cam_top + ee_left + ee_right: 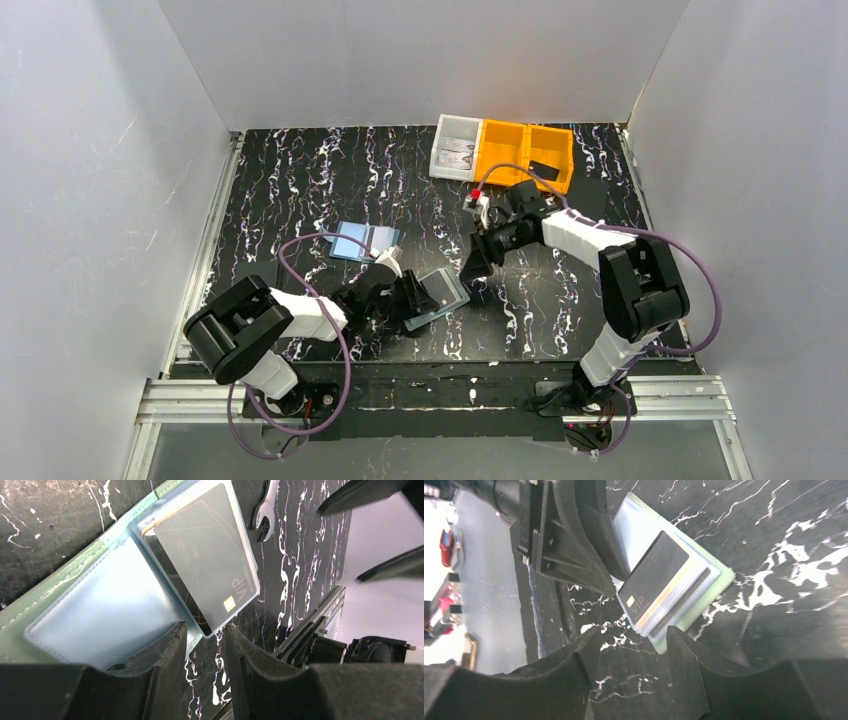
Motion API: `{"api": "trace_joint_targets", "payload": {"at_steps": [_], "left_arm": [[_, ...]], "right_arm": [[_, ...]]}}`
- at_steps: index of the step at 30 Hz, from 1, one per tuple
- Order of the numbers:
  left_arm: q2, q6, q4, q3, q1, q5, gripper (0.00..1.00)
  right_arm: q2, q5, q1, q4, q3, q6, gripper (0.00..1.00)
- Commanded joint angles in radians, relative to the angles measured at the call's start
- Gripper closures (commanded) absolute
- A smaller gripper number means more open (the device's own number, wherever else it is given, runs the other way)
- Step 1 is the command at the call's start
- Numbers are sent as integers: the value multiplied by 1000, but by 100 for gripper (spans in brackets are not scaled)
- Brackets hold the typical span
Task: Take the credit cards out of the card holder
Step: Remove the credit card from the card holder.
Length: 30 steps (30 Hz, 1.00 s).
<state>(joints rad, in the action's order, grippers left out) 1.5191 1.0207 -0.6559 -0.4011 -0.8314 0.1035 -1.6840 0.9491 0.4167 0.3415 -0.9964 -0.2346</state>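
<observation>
The sage-green card holder (pixel 447 288) lies open on the marbled mat. In its clear sleeves sits a black credit card (pixel 205 545) marked VIP, with an orange card's edge (pixel 672 596) and a darker card (pixel 689 599) stacked beneath. My left gripper (pixel 205 632) is open. One of its fingers (pixel 167 647) lies on the holder's empty sleeve panel (pixel 105 610), and the other is over the mat beside the holder's corner. My right gripper (pixel 631 640) stands open just short of the holder's card end, with only mat between its fingers. It shows in the top view (pixel 470 270) to the holder's right.
A light-blue flat rectangle with a dark stripe (pixel 362 241) lies on the mat behind the left arm. Orange bins (pixel 525 150) and a clear box (pixel 455 148) stand at the back right. White walls enclose the mat on three sides.
</observation>
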Motion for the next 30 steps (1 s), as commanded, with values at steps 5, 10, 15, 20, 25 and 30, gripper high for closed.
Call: {"api": "trace_joint_targets", "payload": {"at_steps": [5,10,15,20,25,30], "left_arm": [[-100,-67,25,62,39,110,61],[-223,-71,76,110,39,132,55],[-425,-83,245,131,39,110,50],[-570,-128,425,97,38,83,47],[-613,-145,493,55,42,50,45],[-564,-171,511,6,41,57,44]], "right_arm": [[22,37,-82,457,-75,-573,40],[53,53,-164,495,-75,-616,39],[71,82,-191,534,-90,-645,39],[104,94,-197,515,-74,-628,38],[91,107,-197,530,-83,-634,37],[79,114,-197,555,-93,-654,37]]}}
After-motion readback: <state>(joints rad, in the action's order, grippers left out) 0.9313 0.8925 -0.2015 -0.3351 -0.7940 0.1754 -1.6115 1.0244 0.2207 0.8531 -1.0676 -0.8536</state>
